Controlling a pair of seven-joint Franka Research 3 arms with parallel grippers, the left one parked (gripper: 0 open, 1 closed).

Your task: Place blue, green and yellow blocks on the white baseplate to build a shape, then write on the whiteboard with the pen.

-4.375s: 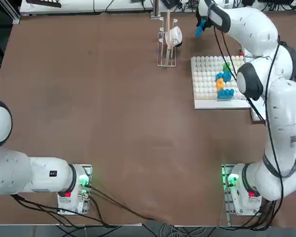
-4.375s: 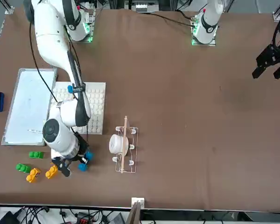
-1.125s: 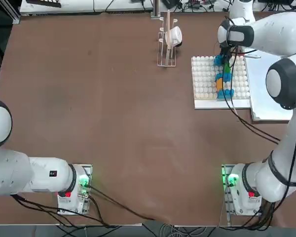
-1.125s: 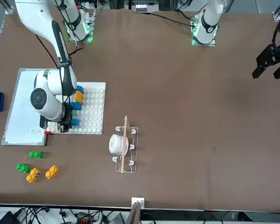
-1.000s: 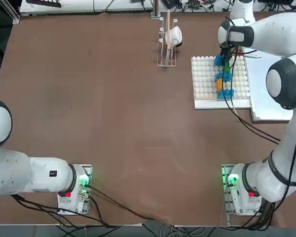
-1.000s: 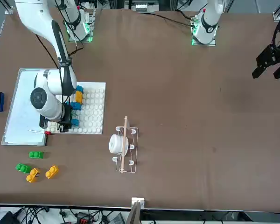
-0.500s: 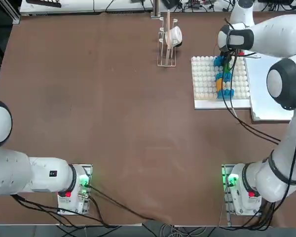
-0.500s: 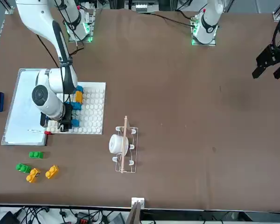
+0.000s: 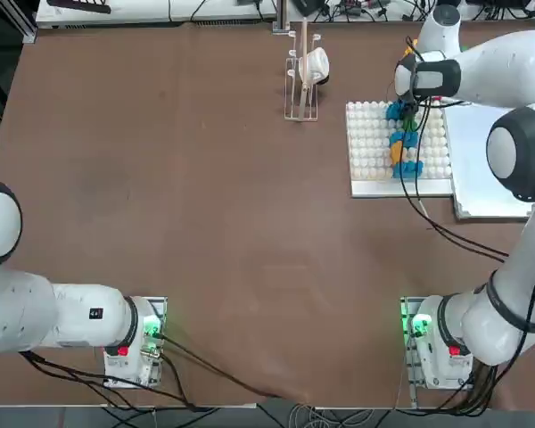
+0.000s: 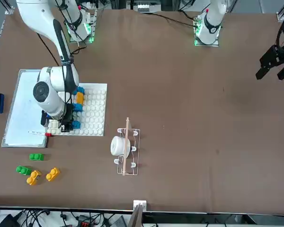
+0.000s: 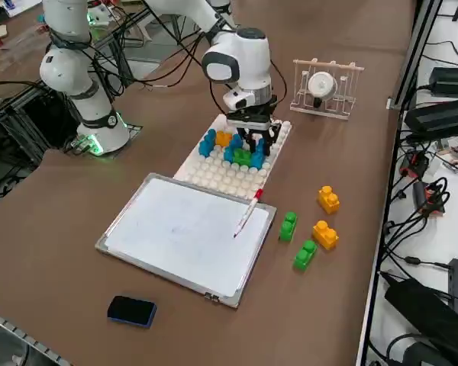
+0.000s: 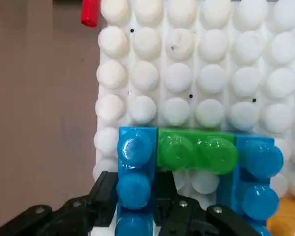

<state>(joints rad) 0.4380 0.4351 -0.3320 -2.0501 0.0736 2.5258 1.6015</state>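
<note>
My right gripper (image 12: pixel 134 201) is over the far edge of the white baseplate (image 9: pixel 370 152), shut on a blue block (image 12: pixel 133 162) that sits on the studs. One finger (image 12: pixel 104 196) presses each side of it. The block touches a green block (image 12: pixel 196 150), with another blue block (image 12: pixel 258 182) on the green one's other side. An orange block (image 9: pixel 397 153) and more blue ones (image 9: pixel 408 167) sit further along the plate. The pen (image 11: pixel 246 213) lies on the whiteboard (image 11: pixel 175 232) at its edge, red end toward the plate.
Loose green blocks (image 11: pixel 289 226) (image 11: pixel 304 255) and yellow blocks (image 11: pixel 328 200) (image 11: pixel 324 235) lie on the table beyond the whiteboard. A dark blue eraser (image 11: pixel 132 310) lies by the board's outer side. A wire rack with a white cup (image 9: pixel 305 71) stands left of the plate.
A few seconds ago the gripper held the blue block out by the loose blocks; the block now sits on the plate. Over the last second the wrist only drifted slightly.
</note>
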